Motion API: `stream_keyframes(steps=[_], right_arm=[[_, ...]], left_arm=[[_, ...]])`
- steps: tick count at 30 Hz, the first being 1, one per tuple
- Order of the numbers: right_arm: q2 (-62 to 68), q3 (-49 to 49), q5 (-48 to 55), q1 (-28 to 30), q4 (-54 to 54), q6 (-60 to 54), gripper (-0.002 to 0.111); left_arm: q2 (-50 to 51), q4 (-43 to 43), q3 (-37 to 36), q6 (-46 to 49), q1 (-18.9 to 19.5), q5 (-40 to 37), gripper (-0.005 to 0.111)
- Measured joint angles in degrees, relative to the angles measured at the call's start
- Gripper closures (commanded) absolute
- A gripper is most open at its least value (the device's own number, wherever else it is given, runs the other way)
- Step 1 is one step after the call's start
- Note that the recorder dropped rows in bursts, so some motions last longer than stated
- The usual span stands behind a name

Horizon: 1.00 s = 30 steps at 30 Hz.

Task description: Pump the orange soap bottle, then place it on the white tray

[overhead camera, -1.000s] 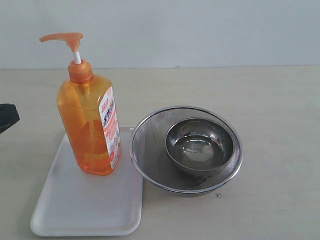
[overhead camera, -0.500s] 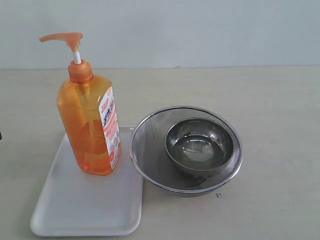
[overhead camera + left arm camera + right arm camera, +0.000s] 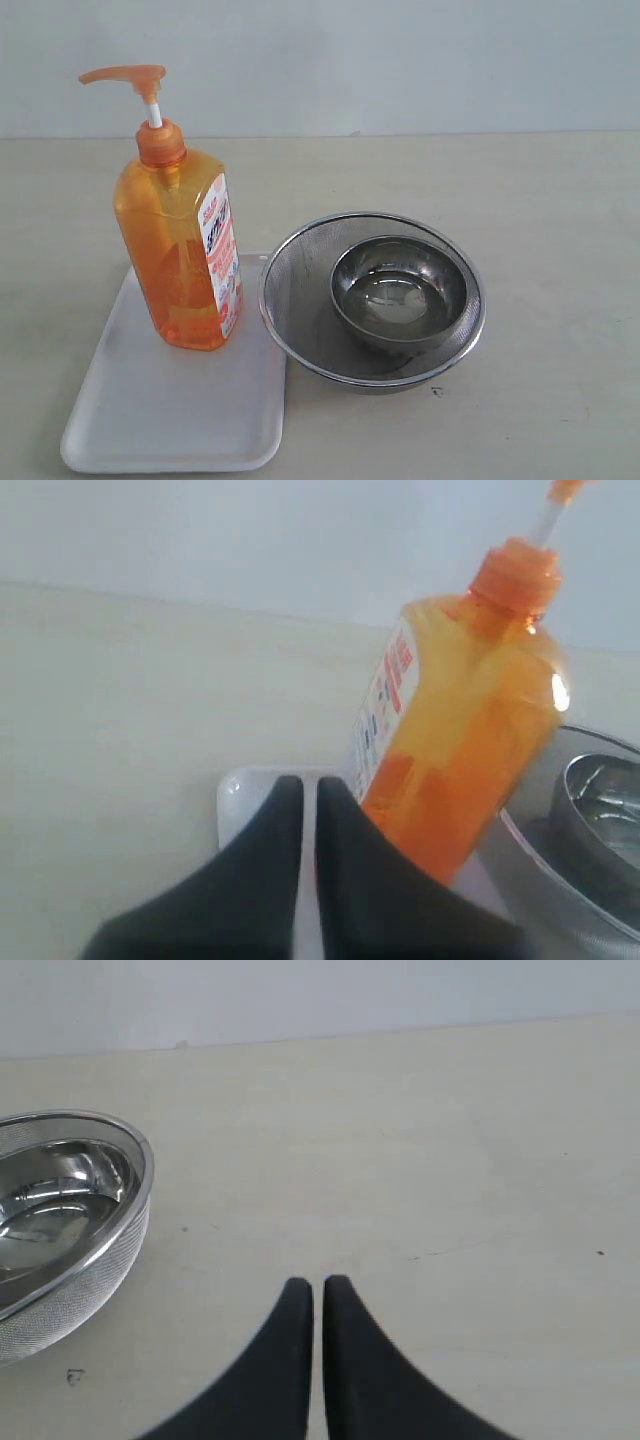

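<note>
The soap bottle stands on the tray, your left gripper and right gripper are together and empty, so you probably need only retreat.

Translucent glossy plastic bottle; matt tray; shiny steel strainer.

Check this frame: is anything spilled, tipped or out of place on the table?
Nothing stands out. The orange soap bottle stands upright on the white tray, and the steel bowl sits inside the mesh strainer; no spill shows.
</note>
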<state>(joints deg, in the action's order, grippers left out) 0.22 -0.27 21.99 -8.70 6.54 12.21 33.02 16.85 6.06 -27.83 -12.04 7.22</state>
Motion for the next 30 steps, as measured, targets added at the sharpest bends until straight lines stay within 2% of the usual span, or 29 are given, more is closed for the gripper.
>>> stream_keyframes(steps=[2, 4, 5, 8, 17, 26, 30], right_arm=[[0.0, 0.0, 0.0, 0.0, 0.0, 0.0, 0.108], [0.0, 0.0, 0.0, 0.0, 0.0, 0.0, 0.108], [0.0, 0.0, 0.0, 0.0, 0.0, 0.0, 0.108], [0.0, 0.0, 0.0, 0.0, 0.0, 0.0, 0.108], [0.0, 0.0, 0.0, 0.0, 0.0, 0.0, 0.108], [0.0, 0.0, 0.0, 0.0, 0.0, 0.0, 0.108], [0.0, 0.0, 0.0, 0.0, 0.0, 0.0, 0.108]], left_arm=[[0.0, 1.9, -1.0, -0.1, 0.0, 1.6, 0.102], [0.0, 4.0, -3.2, -0.4, 0.0, 5.6, 0.102], [0.0, 5.1, -5.1, -0.5, 0.0, 10.0, 0.102], [0.0, 7.8, -5.7, -0.5, 0.0, 14.8, 0.102], [0.0, 9.3, -5.8, -4.5, 0.0, 21.1, 0.102], [0.0, 11.0, -5.8, -5.3, 0.0, 21.7, 0.102], [0.0, 11.1, -5.8, -5.3, 0.0, 18.4, 0.102]])
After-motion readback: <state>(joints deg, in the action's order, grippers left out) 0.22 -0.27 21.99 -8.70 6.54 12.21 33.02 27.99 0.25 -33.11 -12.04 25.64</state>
